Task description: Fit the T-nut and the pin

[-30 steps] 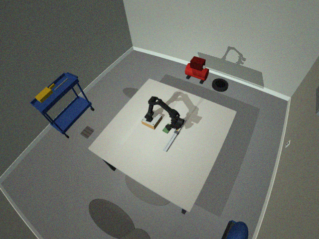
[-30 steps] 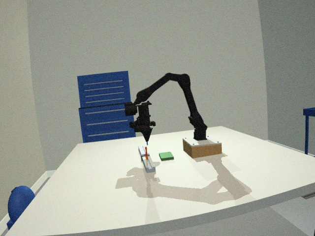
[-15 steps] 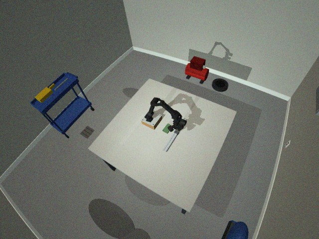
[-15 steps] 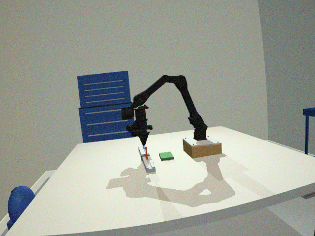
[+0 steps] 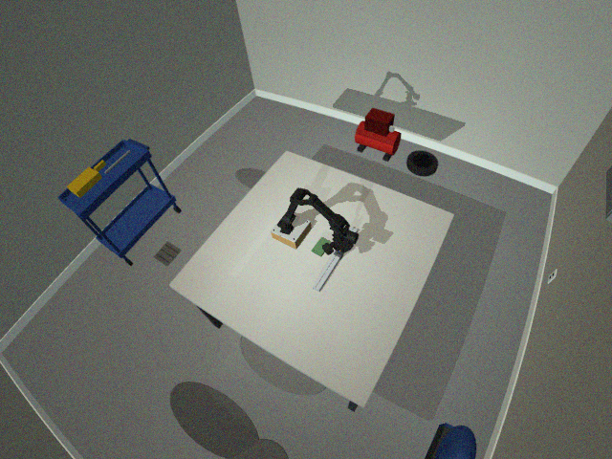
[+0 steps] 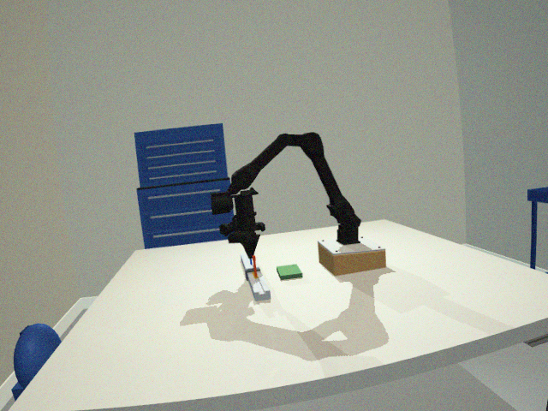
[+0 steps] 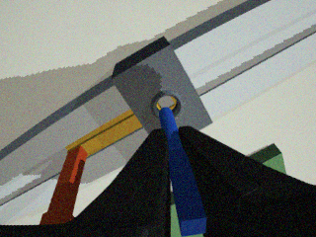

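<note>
With the blue pin [image 6: 251, 260] [image 7: 180, 170] pinched between its closed-in fingers, the end effector [image 5: 338, 253] [image 6: 251, 257] [image 7: 172, 138] is held pretty much over the dark bracket [image 7: 190, 94], pointing down so the pin can go in straight. The pin's been gripped partway along, so its round end is left sticking out past the fingertips, which makes sense since that's the bit to be pushed in. In the wrist view that end is seen right at the near edge of the bracket hole [image 7: 154, 105]; whether it's already inside can't be told. Brass shows through the hole, so the T-nut [image 7: 111, 132] seems to be parked where it's needed, low in the slot of the aluminum rail [image 5: 326, 273] [image 6: 259, 289] [image 7: 232, 56], its orange handle [image 6: 254, 265] [image 7: 66, 185] left upright off to one side, out of the pin's way. Next, a small centering nudge may be needed before pushing, or the rim could get caught. Further out, the green tray [image 5: 319, 246] [image 6: 289, 271] [image 7: 276, 161] is sat on the tabletop [image 5: 276, 301] [image 6: 145, 309] [image 7: 35, 39] between rail and arm base, handy for a short carry.
</note>
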Motion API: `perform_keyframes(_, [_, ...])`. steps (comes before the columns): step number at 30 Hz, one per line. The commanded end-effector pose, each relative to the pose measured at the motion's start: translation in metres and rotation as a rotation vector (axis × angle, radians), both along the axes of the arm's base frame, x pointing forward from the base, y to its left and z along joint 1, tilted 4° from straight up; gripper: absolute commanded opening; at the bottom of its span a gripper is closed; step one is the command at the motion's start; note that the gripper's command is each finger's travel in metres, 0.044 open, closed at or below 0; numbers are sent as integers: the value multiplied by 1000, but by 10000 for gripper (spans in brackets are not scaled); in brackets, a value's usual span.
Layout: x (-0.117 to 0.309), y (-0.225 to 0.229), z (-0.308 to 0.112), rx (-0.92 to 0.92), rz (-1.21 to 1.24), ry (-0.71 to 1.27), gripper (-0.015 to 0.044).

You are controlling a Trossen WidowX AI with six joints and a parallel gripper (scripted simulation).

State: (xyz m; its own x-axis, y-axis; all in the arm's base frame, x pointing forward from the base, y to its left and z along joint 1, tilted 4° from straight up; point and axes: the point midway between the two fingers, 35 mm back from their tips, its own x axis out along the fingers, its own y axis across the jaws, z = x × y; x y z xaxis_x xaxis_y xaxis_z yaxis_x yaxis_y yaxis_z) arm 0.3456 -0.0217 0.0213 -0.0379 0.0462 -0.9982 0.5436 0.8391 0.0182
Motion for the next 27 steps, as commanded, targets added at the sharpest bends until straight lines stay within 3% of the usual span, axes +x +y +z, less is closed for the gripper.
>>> perform_keyframes(1, [-3, 0, 0, 3, -2, 3, -150])
perform_keyframes(27, [-6, 0, -1, 4, -1, 3, -150])
